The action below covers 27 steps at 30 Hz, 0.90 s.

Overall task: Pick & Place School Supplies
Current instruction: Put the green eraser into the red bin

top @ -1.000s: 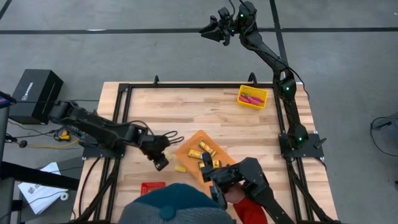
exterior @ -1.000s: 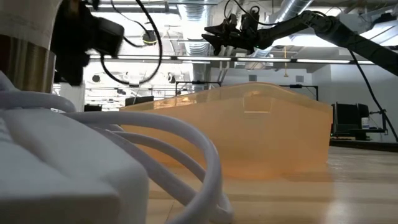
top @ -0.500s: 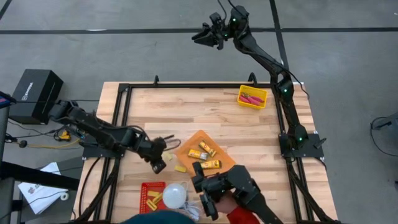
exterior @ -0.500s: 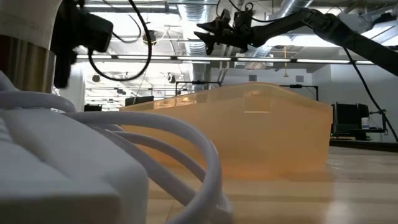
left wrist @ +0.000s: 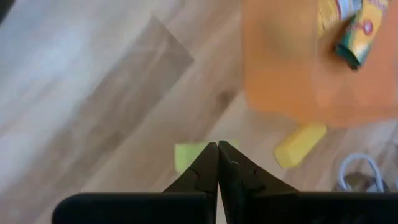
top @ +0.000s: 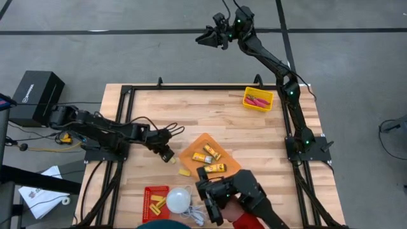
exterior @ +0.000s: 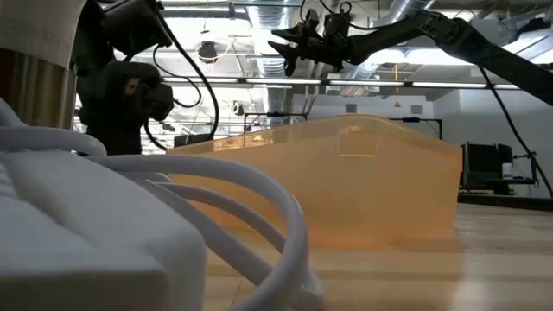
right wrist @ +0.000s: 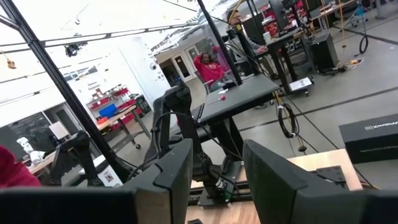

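Packets [top: 211,160] – three orange-yellow ones with dark marks – lie in the orange tray [top: 191,150] near the table's middle. One small yellow block [top: 184,172] sits on bare wood just beside the tray's near-left edge; in the left wrist view it shows as a yellow bar [left wrist: 300,145] next to the tray wall [left wrist: 292,87]. More tiny yellow blocks [top: 154,202] are in the red bin [top: 149,191] at the near edge. Two red-handled scissor-like tools [top: 257,100] lie in the yellow bin [top: 271,104] at the far right of the table.

Left gripper [top: 166,154] is low over the wood, just left of the orange tray; its jaws are pressed together, tips meeting [left wrist: 217,146] over a pale green-yellow patch on the wood – can't tell what that is.

Right gripper [top: 205,37] is held high, out past the table's far edge, well apart from everything; wrist view shows its fingers [right wrist: 177,168] spread with a clear gap, nothing between them.

White round dome [top: 179,199] with a cord sits at the near edge beside the red bin. A third dark arm [top: 238,191] and a red sleeve [top: 251,215] come in from the near side.
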Available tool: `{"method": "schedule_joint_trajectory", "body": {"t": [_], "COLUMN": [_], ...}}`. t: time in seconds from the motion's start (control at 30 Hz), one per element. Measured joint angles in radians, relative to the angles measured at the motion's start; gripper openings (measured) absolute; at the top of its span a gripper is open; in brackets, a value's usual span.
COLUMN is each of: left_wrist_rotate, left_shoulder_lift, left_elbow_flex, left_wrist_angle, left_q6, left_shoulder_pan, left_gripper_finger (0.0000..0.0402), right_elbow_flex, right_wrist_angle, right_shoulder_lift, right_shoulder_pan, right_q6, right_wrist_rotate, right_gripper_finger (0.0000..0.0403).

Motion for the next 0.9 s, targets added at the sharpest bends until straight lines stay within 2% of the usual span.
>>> {"method": "schedule_joint_trajectory", "body": {"t": [0.5, 0.7, 0.9], "left_wrist_rotate": [0.018, 0.022, 0.075], "left_shoulder_lift": [0.005, 0.064, 0.143], "left_elbow_flex": [0.000, -0.001, -0.001], "left_wrist_angle": [-0.001, 0.033, 0.085], "left_q6": [-0.101, -0.107, -0.105], "left_shoulder_pan": [-0.061, -0.067, -0.067], "left_gripper_finger": [0.0000, 0.0000, 0.0000], "right_elbow_flex": [0.000, 0.000, 0.000], "right_wrist_angle": [-0.004, -0.012, -0.014], "right_shoulder_lift": [0.000, 0.000, 0.000], "right_shoulder_pan": [-0.015, -0.017, -0.018], "right_q6": [-0.028, -0.051, -0.053], "right_wrist_rotate": [-0.001, -0.003, -0.004], "right_gripper_finger": [0.0134, 0.0134, 0.0134]}}
